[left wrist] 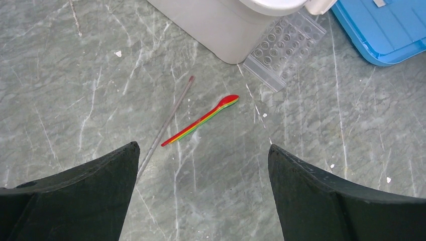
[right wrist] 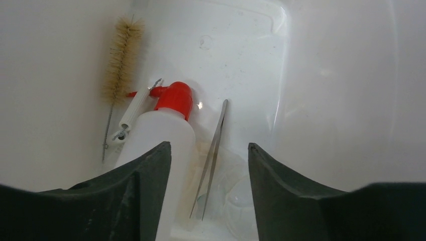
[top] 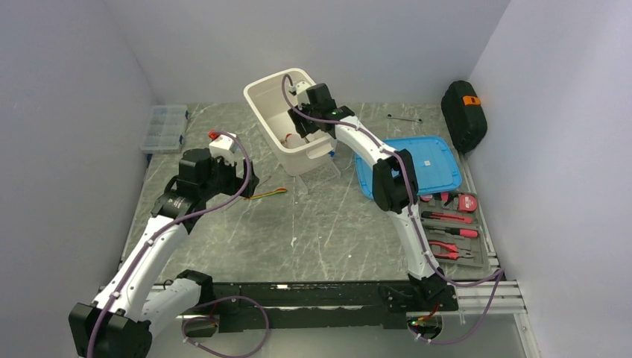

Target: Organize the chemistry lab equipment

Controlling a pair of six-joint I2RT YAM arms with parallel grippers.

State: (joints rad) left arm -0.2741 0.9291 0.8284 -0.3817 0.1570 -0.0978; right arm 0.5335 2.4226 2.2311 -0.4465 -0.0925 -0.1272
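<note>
The right gripper (right wrist: 209, 145) is held partly open, grasping nothing, inside the white plastic bin (right wrist: 351, 75); a translucent red-nozzled squeeze bottle (right wrist: 173, 131), a tan bristle brush (right wrist: 120, 60) and metal tweezers (right wrist: 217, 129) are laid just below it. Outside the bin, the left gripper (left wrist: 203, 145) is spread wide.

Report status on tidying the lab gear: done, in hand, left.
Done: translucent squeeze bottle with red nozzle, bristle brush and metal tweezers lie in the white plastic bin.
In hand: nothing; right gripper open inside the bin, left gripper open above the table.
Left: multicoloured spoon, thin rod, clear tube rack.
</note>
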